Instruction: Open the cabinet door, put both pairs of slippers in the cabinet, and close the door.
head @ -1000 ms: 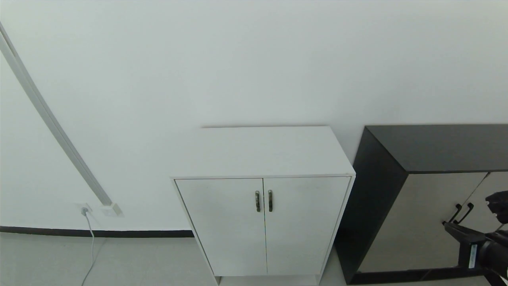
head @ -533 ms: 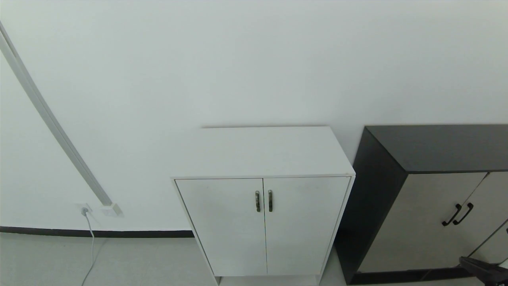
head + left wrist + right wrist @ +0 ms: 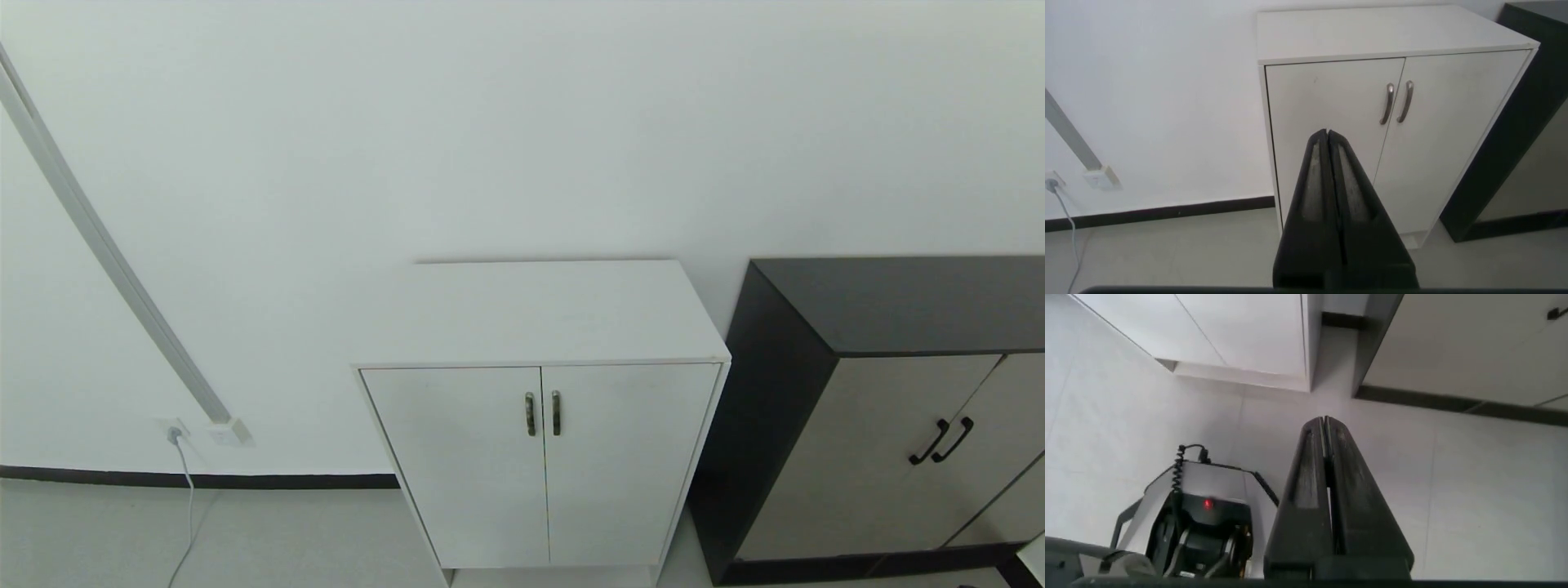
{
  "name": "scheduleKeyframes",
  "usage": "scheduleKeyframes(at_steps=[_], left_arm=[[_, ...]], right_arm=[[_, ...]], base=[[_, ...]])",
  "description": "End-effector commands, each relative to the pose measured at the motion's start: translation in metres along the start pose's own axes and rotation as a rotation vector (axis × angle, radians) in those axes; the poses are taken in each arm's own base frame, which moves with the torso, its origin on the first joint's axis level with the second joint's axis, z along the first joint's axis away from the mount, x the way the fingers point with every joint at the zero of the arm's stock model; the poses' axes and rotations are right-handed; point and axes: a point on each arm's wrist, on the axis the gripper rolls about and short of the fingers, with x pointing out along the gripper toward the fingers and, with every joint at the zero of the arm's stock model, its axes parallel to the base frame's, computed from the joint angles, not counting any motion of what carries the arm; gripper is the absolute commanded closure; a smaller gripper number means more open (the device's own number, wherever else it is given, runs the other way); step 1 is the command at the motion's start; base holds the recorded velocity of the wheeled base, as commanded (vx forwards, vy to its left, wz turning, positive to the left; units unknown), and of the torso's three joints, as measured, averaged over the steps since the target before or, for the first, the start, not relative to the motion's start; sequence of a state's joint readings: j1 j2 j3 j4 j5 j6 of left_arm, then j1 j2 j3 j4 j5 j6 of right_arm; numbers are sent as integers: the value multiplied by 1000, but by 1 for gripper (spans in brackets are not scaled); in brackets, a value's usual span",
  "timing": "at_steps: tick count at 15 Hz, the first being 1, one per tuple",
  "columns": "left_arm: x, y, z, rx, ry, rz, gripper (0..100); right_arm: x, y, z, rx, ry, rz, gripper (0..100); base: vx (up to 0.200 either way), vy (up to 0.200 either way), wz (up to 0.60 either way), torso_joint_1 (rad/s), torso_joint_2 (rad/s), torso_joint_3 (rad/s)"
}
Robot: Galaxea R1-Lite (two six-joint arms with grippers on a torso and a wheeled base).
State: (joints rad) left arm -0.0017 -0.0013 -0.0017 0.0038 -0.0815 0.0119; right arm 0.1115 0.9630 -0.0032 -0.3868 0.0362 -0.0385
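Grippers: left gripper (image 3: 1327, 135) and right gripper (image 3: 1325, 425) each pinched together, holding nothing.
Aim: left faces the cabinet (image 3: 1429, 139), well apart; right points at the floor (image 3: 1486, 498).
Cabinet: against the wall (image 3: 522, 122), both doors (image 3: 457, 457) flush.
Handles (image 3: 530, 413): slim upright metal bars beside the centre seam; probably rigid, slick; grip mid-bar, door likely swings lightly.

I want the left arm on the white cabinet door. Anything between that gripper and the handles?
Nothing visible does. The left gripper, shut, points at the white cabinet; only open air above bare floor lies between it and the two handles where the closed doors meet.
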Motion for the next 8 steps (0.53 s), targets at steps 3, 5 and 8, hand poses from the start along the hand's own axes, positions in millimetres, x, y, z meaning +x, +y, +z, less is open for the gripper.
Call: scheduleKeyframes(at_steps=[3, 5, 8], left_arm=[[0, 0, 0, 0, 2, 0, 100], [0, 0, 0, 0, 2, 0, 100], [0, 0, 0, 0, 2, 0, 100]], right_arm=[[-9, 1, -12, 1, 37, 6, 100], [-13, 2, -19, 3, 72, 25, 100], [-20, 3, -29, 5, 100, 37, 100]], base=[[0, 0, 0, 0, 0, 0], [0, 0, 0, 0, 0, 0], [0, 0, 0, 0, 0, 0]])
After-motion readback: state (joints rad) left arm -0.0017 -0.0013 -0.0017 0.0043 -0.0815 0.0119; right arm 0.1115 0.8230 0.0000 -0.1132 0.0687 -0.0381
